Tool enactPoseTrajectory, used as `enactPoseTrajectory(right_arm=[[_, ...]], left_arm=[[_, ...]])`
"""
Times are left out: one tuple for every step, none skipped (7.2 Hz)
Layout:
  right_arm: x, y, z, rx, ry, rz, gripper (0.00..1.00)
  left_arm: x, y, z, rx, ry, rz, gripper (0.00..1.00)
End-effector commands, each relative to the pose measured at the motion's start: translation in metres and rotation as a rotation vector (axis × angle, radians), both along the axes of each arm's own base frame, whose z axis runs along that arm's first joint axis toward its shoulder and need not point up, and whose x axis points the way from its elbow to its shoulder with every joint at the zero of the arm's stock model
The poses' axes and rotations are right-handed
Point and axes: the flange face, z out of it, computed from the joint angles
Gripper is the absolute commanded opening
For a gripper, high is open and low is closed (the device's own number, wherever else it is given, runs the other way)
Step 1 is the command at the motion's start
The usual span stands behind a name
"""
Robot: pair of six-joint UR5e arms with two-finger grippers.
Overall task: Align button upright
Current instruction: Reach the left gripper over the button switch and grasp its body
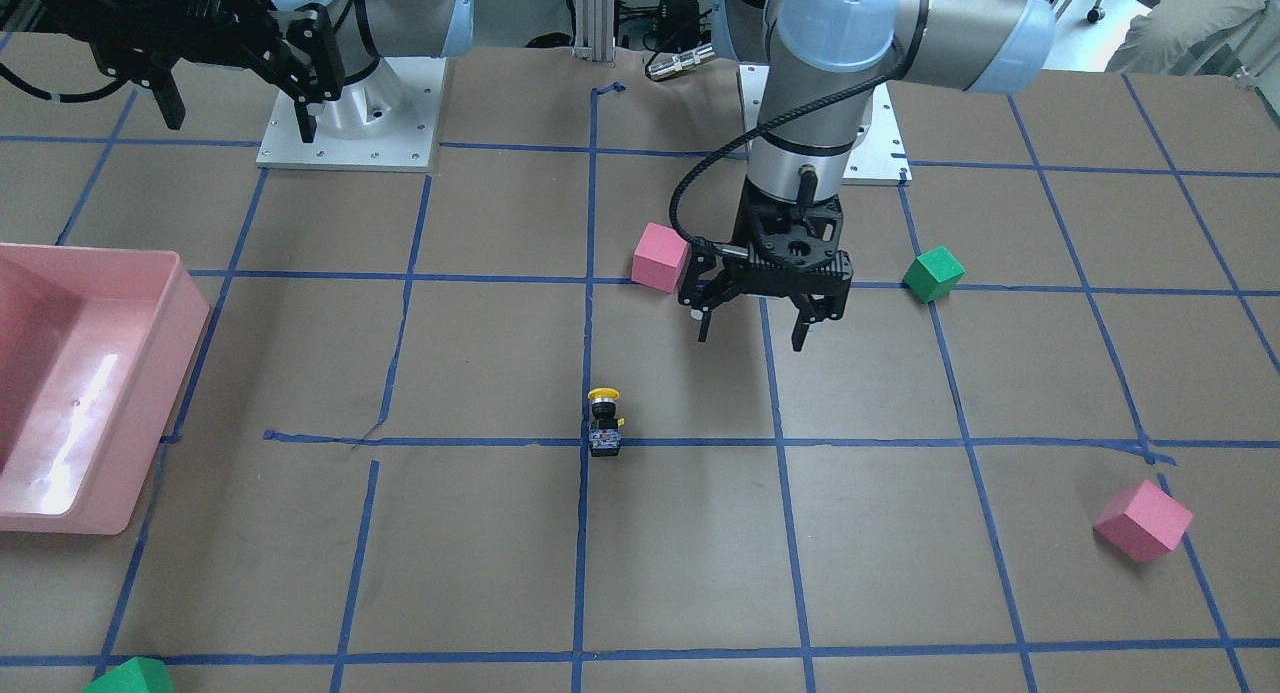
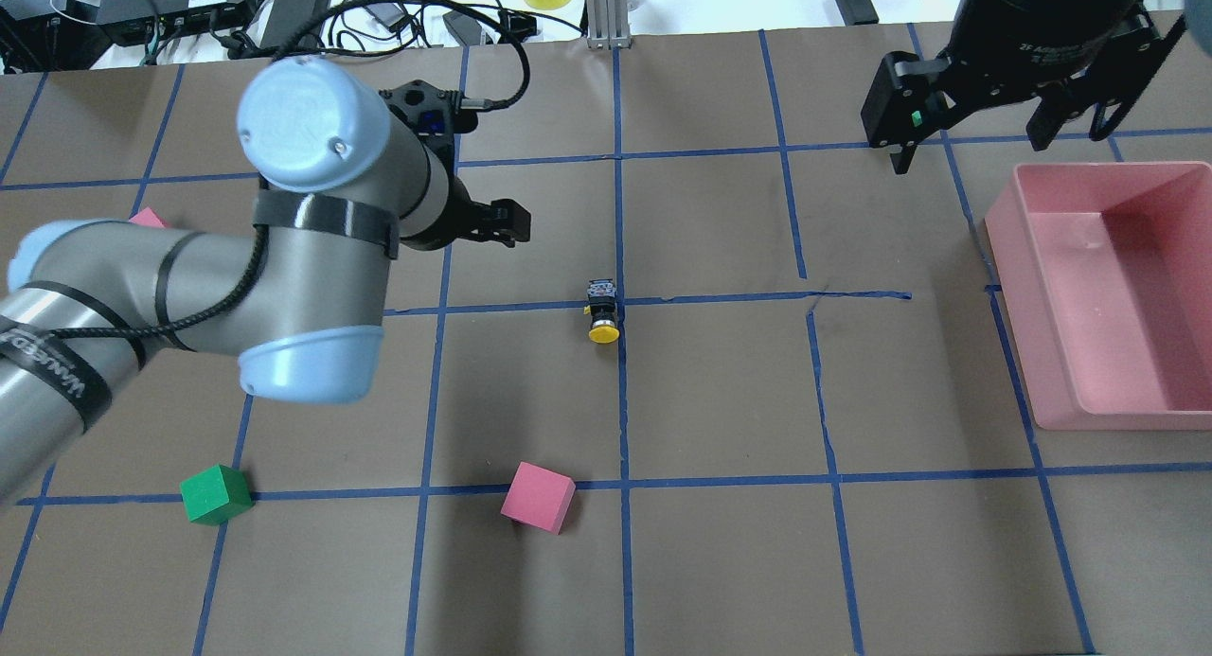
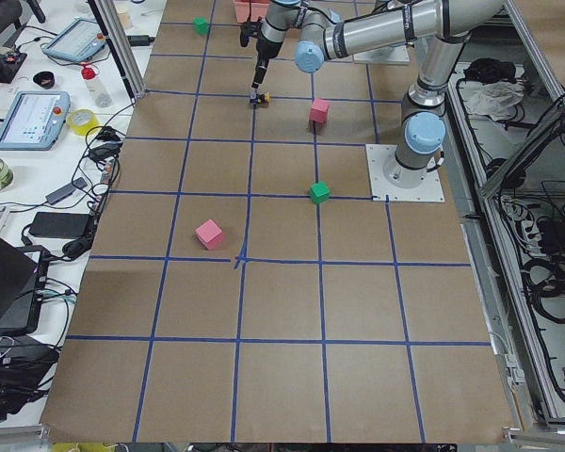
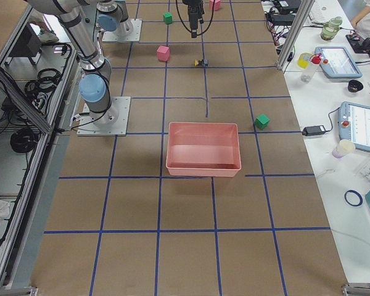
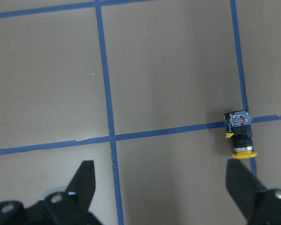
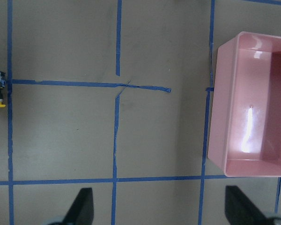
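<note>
1. Near the table's centre, on a tape crossing: the button point(image 1: 604, 423), lying on its side, yellow cap toward the robot's edge. It is not upright.
2. Beside the button, on the side away from the pink bin: left gripper point(image 1: 750, 339), jaws apart, empty, raised, clear of the button.
3. Toward the table end holding the pink bin point(image 2: 1011, 306): right gripper point(image 2: 968, 150), jaws apart, empty, held high.
4. Progress, as judged: 0 steps done. Grasping, turning and setting the button on its base all remain.

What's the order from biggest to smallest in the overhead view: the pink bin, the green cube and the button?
Largest to smallest:
1. pink bin
2. green cube
3. button
The gaps are clear; none look alike.
</note>
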Motion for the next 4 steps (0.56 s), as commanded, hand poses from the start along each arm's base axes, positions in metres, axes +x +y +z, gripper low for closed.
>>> enactPoseTrajectory(right_arm=[[0.001, 0.0, -0.001, 0.004, -0.012, -0.001, 1.0], [0.001, -0.001, -0.002, 0.005, -0.013, -0.001, 1.0], [0.0, 0.001, 0.001, -0.001, -0.006, -0.002, 1.0], [0.001, 0.0, 0.0, 0.001, -0.012, -0.001, 1.0]], left_arm=[[-0.04, 0.027, -0.033, -0.026, 0.033, 0.026, 1.0], [-0.052, 0.032, -0.046, -0.016, -0.003, 0.063, 1.0], [-0.062, 0.033, -0.063, 0.006, -0.025, 0.066, 1.0], [-0.069, 0.032, -0.079, 0.035, -0.028, 0.078, 1.0]])
